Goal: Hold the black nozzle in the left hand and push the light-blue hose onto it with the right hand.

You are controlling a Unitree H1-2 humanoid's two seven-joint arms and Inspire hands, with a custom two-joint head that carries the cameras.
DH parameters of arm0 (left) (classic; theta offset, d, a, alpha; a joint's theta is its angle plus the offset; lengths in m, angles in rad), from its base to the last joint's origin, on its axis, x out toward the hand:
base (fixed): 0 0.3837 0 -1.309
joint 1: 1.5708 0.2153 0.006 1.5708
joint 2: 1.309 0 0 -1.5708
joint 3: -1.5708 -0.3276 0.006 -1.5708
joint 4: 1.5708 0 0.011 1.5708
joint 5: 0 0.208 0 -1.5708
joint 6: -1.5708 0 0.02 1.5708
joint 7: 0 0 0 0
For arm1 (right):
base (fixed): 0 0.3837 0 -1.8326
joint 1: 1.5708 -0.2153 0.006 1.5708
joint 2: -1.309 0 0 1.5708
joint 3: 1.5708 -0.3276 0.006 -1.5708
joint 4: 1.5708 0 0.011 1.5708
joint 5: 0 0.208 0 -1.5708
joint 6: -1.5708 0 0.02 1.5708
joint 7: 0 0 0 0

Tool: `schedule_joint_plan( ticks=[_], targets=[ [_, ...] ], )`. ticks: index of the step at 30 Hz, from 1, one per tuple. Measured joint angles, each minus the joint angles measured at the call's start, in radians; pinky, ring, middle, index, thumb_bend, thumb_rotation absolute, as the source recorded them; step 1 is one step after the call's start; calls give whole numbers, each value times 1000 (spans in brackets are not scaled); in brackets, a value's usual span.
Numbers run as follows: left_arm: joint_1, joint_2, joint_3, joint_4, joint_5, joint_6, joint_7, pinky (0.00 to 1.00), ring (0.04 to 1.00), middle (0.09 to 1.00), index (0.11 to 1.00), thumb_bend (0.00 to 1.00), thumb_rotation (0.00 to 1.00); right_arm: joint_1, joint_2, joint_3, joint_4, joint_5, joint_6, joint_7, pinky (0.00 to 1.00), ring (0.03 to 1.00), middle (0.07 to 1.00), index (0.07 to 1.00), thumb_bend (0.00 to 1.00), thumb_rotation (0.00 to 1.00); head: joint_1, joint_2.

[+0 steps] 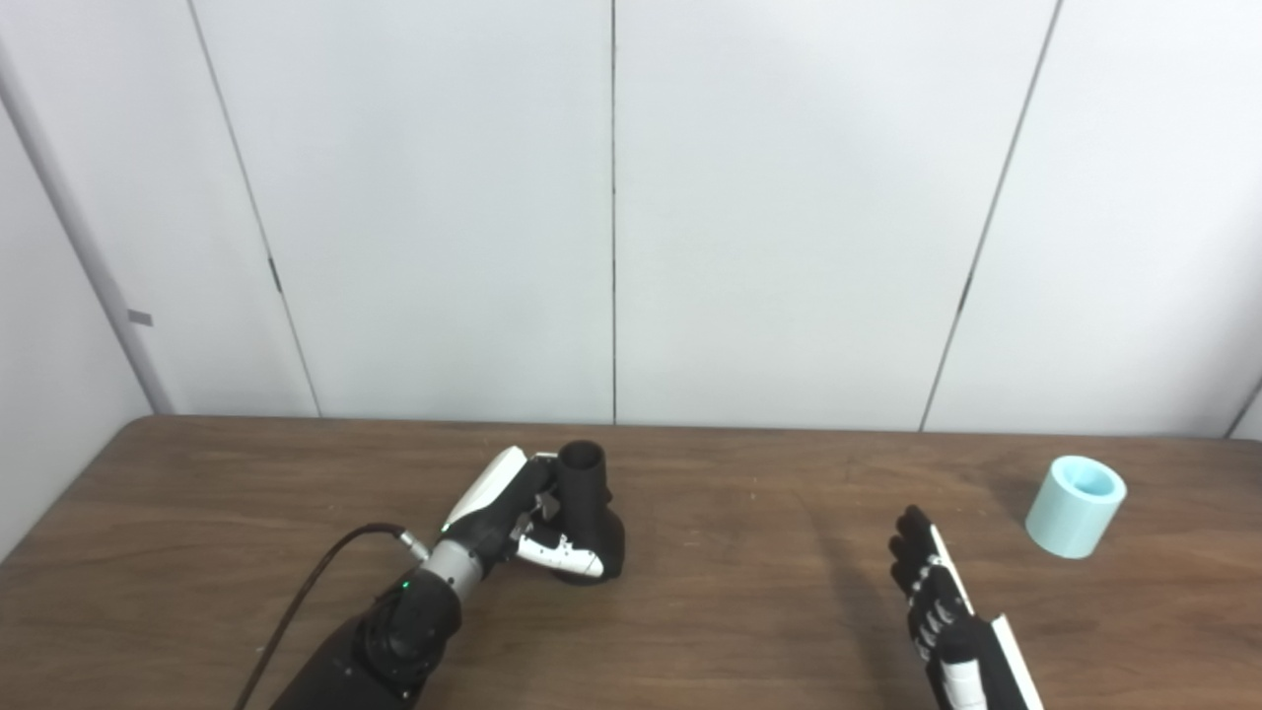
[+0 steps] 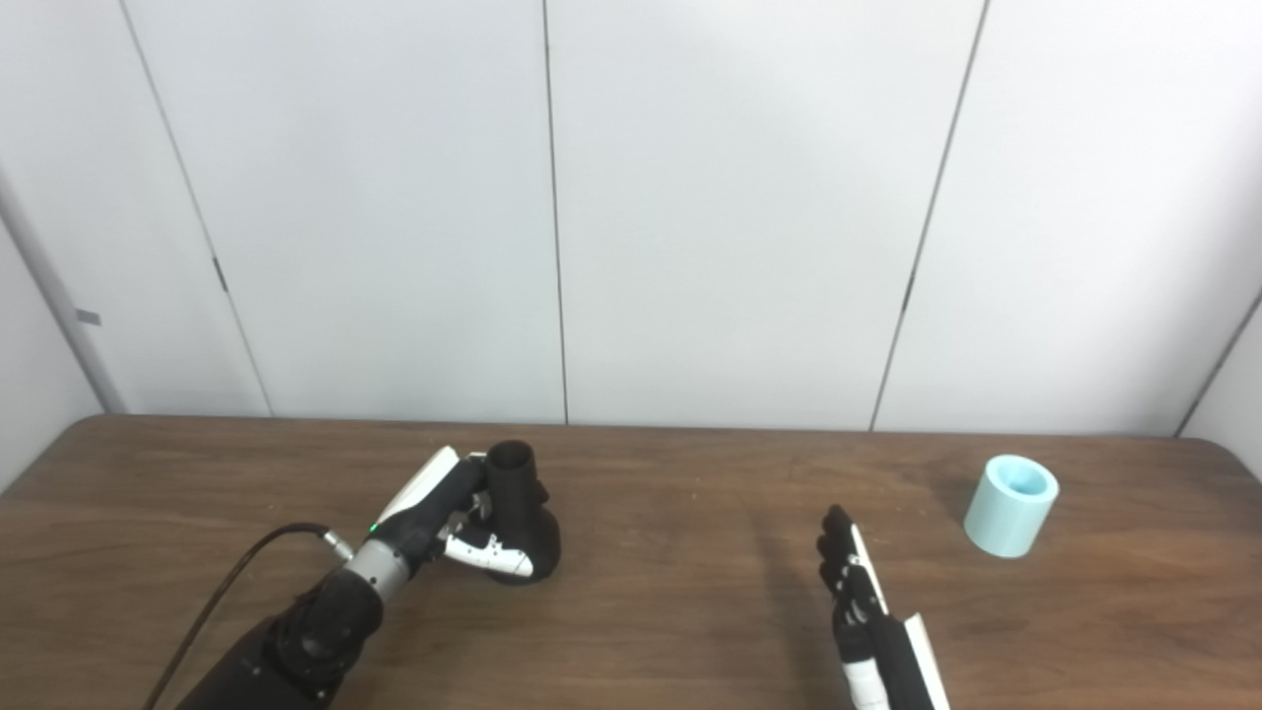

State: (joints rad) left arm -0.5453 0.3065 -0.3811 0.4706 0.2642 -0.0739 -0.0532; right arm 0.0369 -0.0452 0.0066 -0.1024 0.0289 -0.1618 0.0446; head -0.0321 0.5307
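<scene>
Black nozzle (image 1: pixel 589 508) held by left hand (image 1: pixel 513 518) fingers | right hand (image 1: pixel 932 592) fingers straight, empty | light-blue hose (image 1: pixel 1075 505) apart

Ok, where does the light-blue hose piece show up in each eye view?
Left eye view: the short light-blue cylindrical hose stands open end up at the far right of the brown wooden table.
Right eye view: same hose, slightly further left in the picture.
Shared landmark: the open right hand, near side and left of the hose.
</scene>
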Motion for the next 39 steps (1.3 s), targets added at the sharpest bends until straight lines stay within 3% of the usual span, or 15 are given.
schedule_joint_plan(
  ticks=[14, 19, 31, 34, 36, 39],
  targets=[
    [148, -68, -80, -230, -6, 18, -6, 155, 220, 280, 470, 513, 94, 27, 67, 23, -37, -72, 64, -28, 1000, 1000, 1000, 1000, 729, 983, -89, 41],
    [170, -68, -114, -283, -5, 27, -42, 147, 209, 267, 469, 513, 93, 38, 90, 29, -51, -87, 97, -43, 1000, 1000, 1000, 1000, 733, 983, -112, 58],
    [181, -72, -180, -344, 42, 61, -50, 135, 199, 259, 469, 513, 90, 47, 96, 18, -69, -92, 157, -63, 987, 980, 996, 1000, 751, 916, -130, 68],
    [183, -75, -183, -349, 47, 63, -51, 133, 200, 259, 469, 513, 90, 60, 87, -5, -118, -99, 215, -67, 904, 906, 929, 964, 718, 836, -126, 68],
    [186, -77, -183, -350, 49, 64, -51, 131, 198, 259, 469, 513, 90, 55, 69, -34, -189, -133, 269, -83, 786, 825, 857, 885, 703, 772, -120, 61],
    [187, -79, -183, -350, 53, 63, -51, 131, 198, 260, 469, 513, 90, -11, 4, -73, -267, -215, 314, -103, 656, 739, 771, 821, 688, 705, -123, 58]
  ],
)
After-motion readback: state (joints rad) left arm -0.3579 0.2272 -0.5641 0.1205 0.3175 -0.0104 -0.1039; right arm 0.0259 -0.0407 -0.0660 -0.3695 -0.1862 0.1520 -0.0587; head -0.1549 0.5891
